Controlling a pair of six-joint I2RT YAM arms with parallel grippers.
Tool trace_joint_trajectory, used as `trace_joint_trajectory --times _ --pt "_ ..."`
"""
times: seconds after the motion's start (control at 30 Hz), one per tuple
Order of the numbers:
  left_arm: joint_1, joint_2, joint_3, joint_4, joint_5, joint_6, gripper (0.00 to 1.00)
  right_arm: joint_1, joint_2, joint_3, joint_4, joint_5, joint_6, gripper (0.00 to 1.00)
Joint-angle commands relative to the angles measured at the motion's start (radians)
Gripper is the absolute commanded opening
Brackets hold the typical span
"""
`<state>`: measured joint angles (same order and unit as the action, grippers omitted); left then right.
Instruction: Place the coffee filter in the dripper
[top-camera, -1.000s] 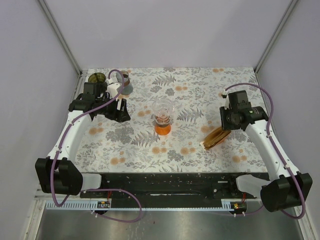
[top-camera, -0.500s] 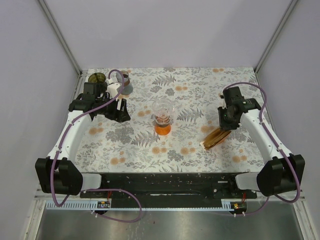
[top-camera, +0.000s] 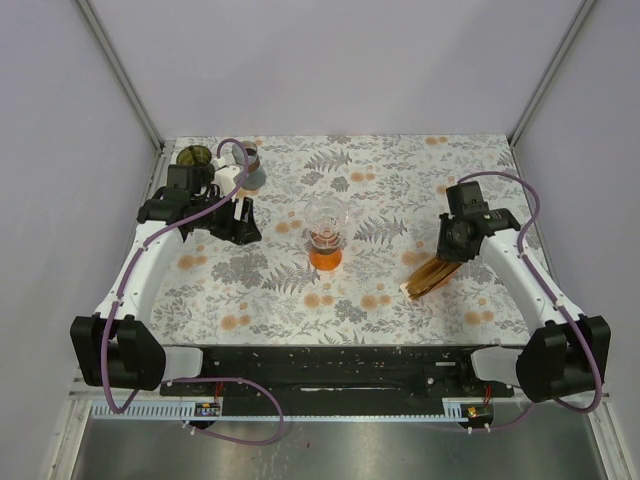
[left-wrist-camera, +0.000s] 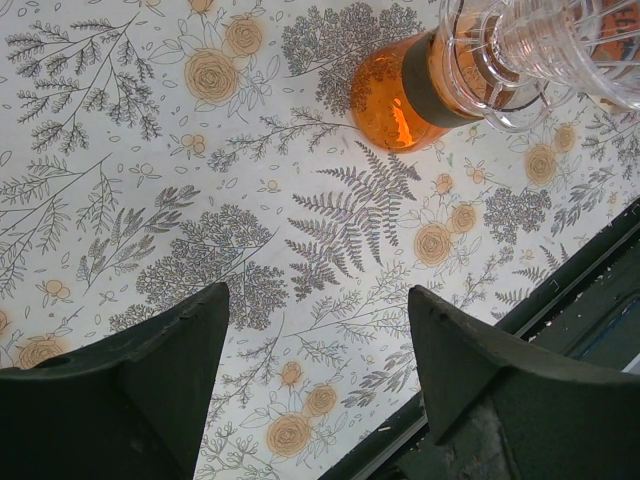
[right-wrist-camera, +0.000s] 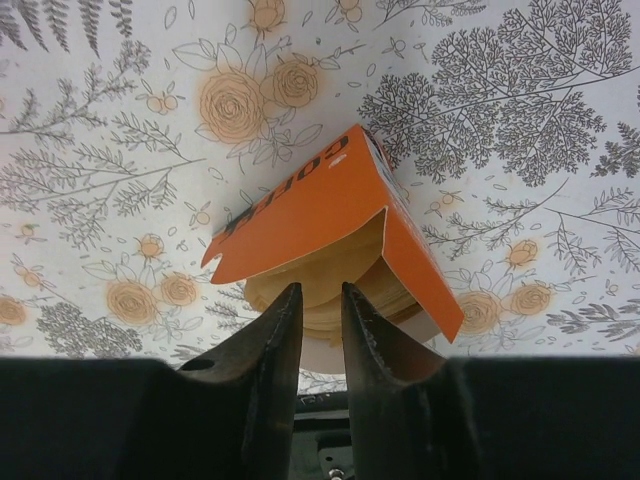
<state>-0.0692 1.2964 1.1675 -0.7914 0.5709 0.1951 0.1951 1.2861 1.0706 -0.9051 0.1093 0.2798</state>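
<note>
While the right gripper (right-wrist-camera: 320, 296) is hovering with jaws narrowly apart, the tan paper coffee filters (right-wrist-camera: 338, 266) are lying straight ahead inside the open orange cardboard box (right-wrist-camera: 300, 195), well right of the clear plastic dripper (top-camera: 327, 216). The left gripper (left-wrist-camera: 318, 300) is waiting beside the dripper, jaws wide apart.

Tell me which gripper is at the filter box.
The right gripper: its fingers, a narrow slit apart, point at the open orange filter box; the left gripper gapes wide near the dripper.
</note>
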Motion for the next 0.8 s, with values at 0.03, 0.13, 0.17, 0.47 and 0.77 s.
trace_joint_trajectory --times 0.03,0.13,0.17,0.47,0.77 --pt "0.006 -0.019 0.0 0.035 0.044 0.02 0.76 -0.002 -0.08 -0.017 0.101 0.047 0.098 0.31" --pt "0.006 -0.017 0.0 0.037 0.053 0.023 0.76 -0.002 -0.097 -0.027 0.097 0.055 0.101 0.31" --pt "0.006 -0.017 -0.002 0.037 0.056 0.023 0.76 -0.002 -0.099 -0.031 0.092 0.056 0.104 0.31" --pt "0.006 -0.02 -0.002 0.035 0.067 0.024 0.76 -0.002 -0.117 -0.07 0.071 0.096 0.124 0.32" --pt "0.006 -0.019 0.004 0.024 0.075 0.027 0.76 -0.002 -0.126 -0.115 0.124 0.108 0.156 0.34"
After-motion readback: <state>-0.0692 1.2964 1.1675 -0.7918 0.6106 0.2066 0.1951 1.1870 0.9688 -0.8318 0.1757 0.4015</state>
